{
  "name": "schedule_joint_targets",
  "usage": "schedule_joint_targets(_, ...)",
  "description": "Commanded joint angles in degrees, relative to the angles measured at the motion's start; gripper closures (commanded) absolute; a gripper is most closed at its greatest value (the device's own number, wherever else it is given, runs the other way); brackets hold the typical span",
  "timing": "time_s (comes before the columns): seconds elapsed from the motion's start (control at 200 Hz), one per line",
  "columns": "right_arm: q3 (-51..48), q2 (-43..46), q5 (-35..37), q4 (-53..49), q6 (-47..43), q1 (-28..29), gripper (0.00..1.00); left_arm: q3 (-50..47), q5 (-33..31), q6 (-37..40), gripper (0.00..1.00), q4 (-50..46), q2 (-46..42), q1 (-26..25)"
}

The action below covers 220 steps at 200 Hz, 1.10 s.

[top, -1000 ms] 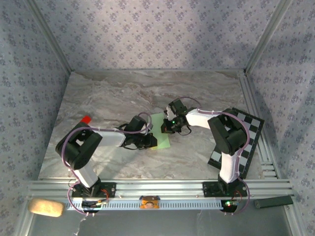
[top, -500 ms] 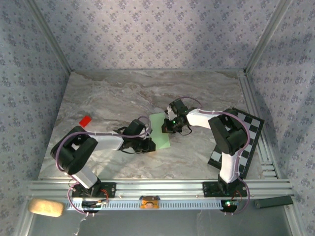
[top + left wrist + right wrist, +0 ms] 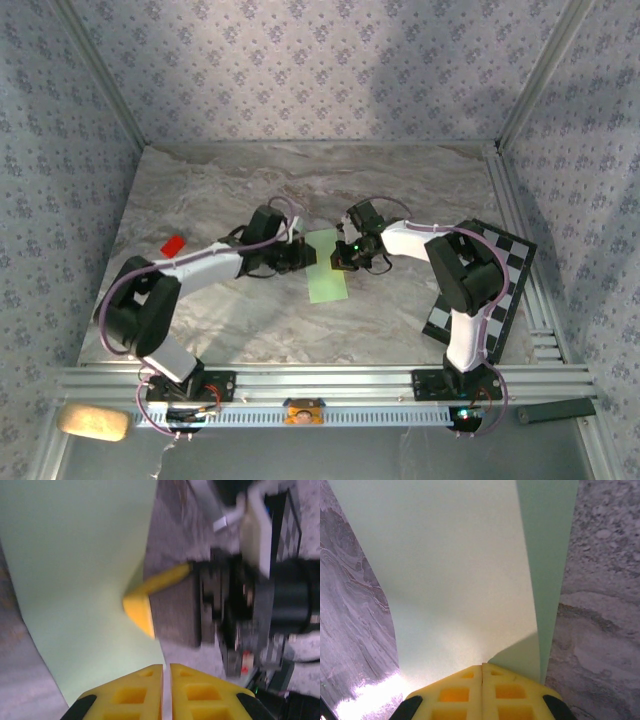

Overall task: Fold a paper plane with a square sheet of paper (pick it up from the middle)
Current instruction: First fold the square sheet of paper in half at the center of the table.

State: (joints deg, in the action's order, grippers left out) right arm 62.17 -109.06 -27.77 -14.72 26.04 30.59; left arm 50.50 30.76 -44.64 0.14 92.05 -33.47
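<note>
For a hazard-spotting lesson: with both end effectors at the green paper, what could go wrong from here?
The left end effector and right end effector, only the right one shut, crowd the far part of the folded green sheet; they might collide. The sheet's near end lies free, so a push could swing it and skew the crease. In the right wrist view a darker strip shows beside the top layer; pressing may set an uneven fold.
</note>
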Motion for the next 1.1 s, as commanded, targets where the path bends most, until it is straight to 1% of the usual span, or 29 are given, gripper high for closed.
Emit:
schedule_joint_targets(0.0,-2.6,-2.4,6.3,-7.7,-1.4,-1.0,1.0,3.3,2.1,0.3,0.89,-1.7,5.0,1.0)
schedule_joint_targets(0.16,-2.8,-2.3,6.1,-7.8,-1.5,-0.9,1.0,5.8,2.0,0.6,0.89,-0.5,9.9,1.0)
schedule_joint_targets(0.255,-2.8,-2.3,5.8,-7.8,-1.7,-0.9,1.0,5.7,0.3,0.8,0.89,-0.1,11.7,1.1)
schedule_joint_targets(0.385,-2.6,-2.5,5.4,-8.0,-2.1,-0.7,1.0,4.9,-3.7,2.8,0.89,-2.5,14.5,1.1)
schedule_joint_targets(0.55,-2.5,-2.4,5.8,-8.1,-2.0,-0.5,1.0,3.1,-5.2,4.1,0.91,-3.2,17.8,1.1)
schedule_joint_targets(0.64,-2.4,-2.7,5.9,-8.1,-2.2,-0.5,1.0,3.5,-5.0,4.8,0.91,-4.1,17.5,1.2)
schedule_joint_targets(0.86,-2.1,-2.6,6.1,-8.7,-2.5,-0.7,1.0,8.6,-3.7,6.2,0.87,-9.0,12.7,1.5)
schedule_joint_targets(0.935,-1.9,-2.5,6.1,-8.8,-2.5,-0.7,1.0,10.2,-2.3,6.5,0.86,-9.3,12.7,1.9)
schedule_joint_targets(1.094,-1.5,-2.6,6.1,-9.0,-2.4,-0.7,1.0,11.4,-2.0,5.8,0.86,-8.8,14.8,2.3)
